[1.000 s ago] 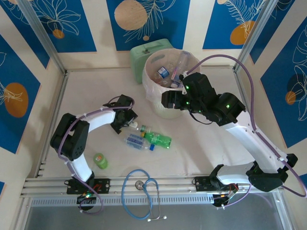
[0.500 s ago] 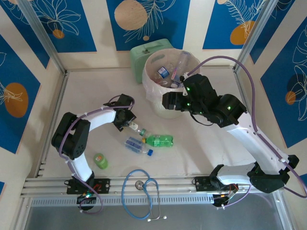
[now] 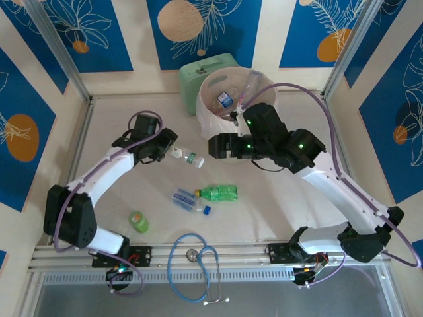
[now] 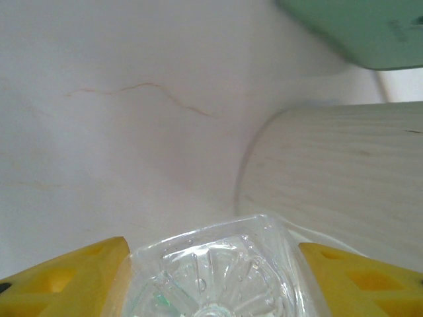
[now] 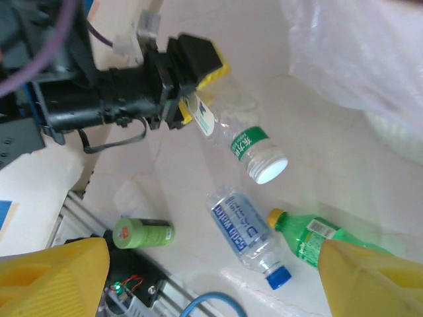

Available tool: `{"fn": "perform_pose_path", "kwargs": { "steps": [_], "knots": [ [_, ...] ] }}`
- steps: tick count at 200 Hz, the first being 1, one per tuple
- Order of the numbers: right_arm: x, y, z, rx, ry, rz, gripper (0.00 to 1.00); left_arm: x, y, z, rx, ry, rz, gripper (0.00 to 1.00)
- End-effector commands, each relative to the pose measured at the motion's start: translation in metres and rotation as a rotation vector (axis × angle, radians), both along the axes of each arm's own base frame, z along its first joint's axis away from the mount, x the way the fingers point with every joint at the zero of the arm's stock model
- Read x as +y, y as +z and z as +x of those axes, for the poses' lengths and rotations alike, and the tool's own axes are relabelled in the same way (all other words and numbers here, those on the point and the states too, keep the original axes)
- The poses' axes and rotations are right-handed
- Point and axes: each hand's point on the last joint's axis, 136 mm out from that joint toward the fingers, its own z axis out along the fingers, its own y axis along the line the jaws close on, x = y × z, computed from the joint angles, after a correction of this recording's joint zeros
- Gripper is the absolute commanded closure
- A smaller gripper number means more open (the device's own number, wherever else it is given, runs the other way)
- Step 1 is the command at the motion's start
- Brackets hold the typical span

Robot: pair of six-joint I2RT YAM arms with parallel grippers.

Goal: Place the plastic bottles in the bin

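Observation:
My left gripper (image 3: 169, 149) is shut on a clear bottle with a green label and white cap (image 3: 187, 156), held off the table left of the bin (image 3: 204, 117). The left wrist view shows the bottle's base (image 4: 211, 261) between my yellow fingers (image 4: 66, 277). From the right wrist I see that held bottle (image 5: 241, 135) in the left gripper (image 5: 200, 89). My right gripper (image 3: 215, 146) hangs open in front of the bin, nothing in it. On the table lie a green bottle (image 3: 219, 192), a blue-labelled clear bottle (image 3: 190, 199) and a small green bottle (image 3: 138, 221). Several bottles lie in the bin.
A mint-green box (image 3: 198, 69) stands behind the bin, against the back wall. A blue stethoscope (image 3: 195, 261) lies at the near edge over the rail. The bin's bag (image 5: 360, 59) hangs at the right gripper's upper right. Metal frame posts mark the back corners.
The left gripper has closed on the green-labelled clear bottle and lifted it up and back toward the bin. The right gripper has shifted a little to the left.

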Motion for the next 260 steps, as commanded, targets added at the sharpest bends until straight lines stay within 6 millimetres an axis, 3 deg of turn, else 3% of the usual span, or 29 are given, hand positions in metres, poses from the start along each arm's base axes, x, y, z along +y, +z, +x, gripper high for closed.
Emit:
{"fn": "perform_pose_path", "kwargs": {
  "steps": [1, 38, 63, 79, 107, 140, 180, 260],
  "knots": [
    [0.019, -0.007, -0.003, 0.066, 0.078, 0.037, 0.16, -0.017, 0.055, -0.008, -0.12, -0.135, -0.11, 0.4],
    [0.033, -0.016, 0.008, 0.102, 0.087, 0.03, 0.12, -0.035, 0.126, -0.031, -0.306, -0.289, -0.231, 0.4],
    [0.044, -0.013, 0.011, 0.106, 0.12, 0.051, 0.11, -0.042, 0.16, -0.044, -0.384, -0.361, -0.291, 0.4],
    [0.053, -0.009, 0.01, 0.114, 0.15, 0.077, 0.16, -0.044, 0.173, -0.05, -0.417, -0.382, -0.305, 0.4],
    [0.063, -0.004, 0.007, 0.132, 0.18, 0.109, 0.21, -0.044, 0.182, -0.054, -0.442, -0.399, -0.306, 0.4],
    [0.076, 0.0, -0.003, 0.165, 0.238, 0.151, 0.19, -0.045, 0.184, -0.054, -0.453, -0.405, -0.314, 0.4],
    [0.079, -0.003, -0.009, 0.185, 0.252, 0.15, 0.25, -0.046, 0.188, -0.052, -0.472, -0.402, -0.321, 0.4],
    [0.082, -0.006, -0.016, 0.194, 0.265, 0.138, 0.5, -0.043, 0.189, -0.046, -0.488, -0.376, -0.307, 0.41]
  ]
}}
